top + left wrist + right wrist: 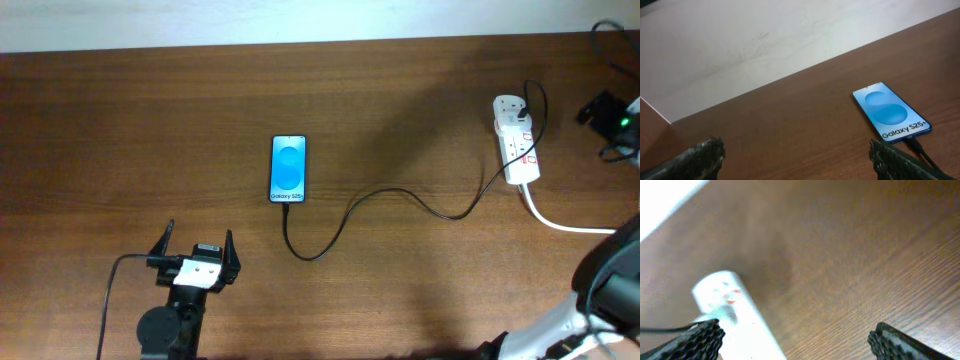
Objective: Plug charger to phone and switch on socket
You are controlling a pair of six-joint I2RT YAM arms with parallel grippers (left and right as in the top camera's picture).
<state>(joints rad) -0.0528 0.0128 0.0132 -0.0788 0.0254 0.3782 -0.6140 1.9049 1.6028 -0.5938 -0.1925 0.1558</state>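
Observation:
The phone (288,168) lies flat mid-table with its blue screen up, and it also shows on the right of the left wrist view (891,112). The black charger (400,196) runs from the phone's bottom edge, loops, and leads right to the white socket (517,141). Its tip (914,143) sits against the phone's lower end. My left gripper (197,243) is open, in front of and left of the phone, with nothing between its fingers (699,157). My right gripper (797,341) is open, and the blurred socket (735,315) lies by its left finger.
The socket's thick white cord (560,222) trails to the right edge. A black part with a green light (608,113) sits right of the socket. My right arm (605,285) fills the bottom right corner. A pale wall (765,40) lies beyond the table's far edge.

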